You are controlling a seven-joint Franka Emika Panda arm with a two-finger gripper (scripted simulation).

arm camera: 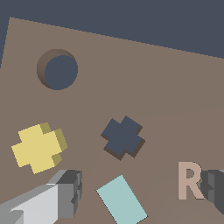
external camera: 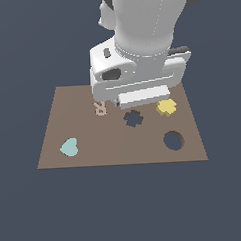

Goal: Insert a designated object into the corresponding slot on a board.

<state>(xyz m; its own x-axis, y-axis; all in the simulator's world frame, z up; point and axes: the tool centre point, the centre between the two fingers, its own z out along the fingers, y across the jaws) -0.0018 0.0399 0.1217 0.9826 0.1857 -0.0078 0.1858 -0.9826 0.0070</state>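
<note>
The yellow lobed piece (external camera: 167, 107) lies flat on the brown board (external camera: 119, 150), toward the exterior view's right of the dark lobed slot (external camera: 134, 118). In the wrist view the yellow piece (arm camera: 38, 148) lies beside the slot (arm camera: 123, 137), apart from it. My gripper (arm camera: 140, 192) is open and empty above the board. One finger (arm camera: 65, 194) is near the yellow piece, the other (arm camera: 214, 186) is by the tan letter R (arm camera: 189, 180). In the exterior view the white hand (external camera: 135, 79) hides the fingers.
A larger round dark hole (external camera: 173, 140) is on the board's near right, also in the wrist view (arm camera: 59, 70). A pale teal heart (external camera: 69, 147) lies near left. The tan R (external camera: 100, 108) lies by the hand. A pale teal rectangle (arm camera: 121, 200) shows between the fingers.
</note>
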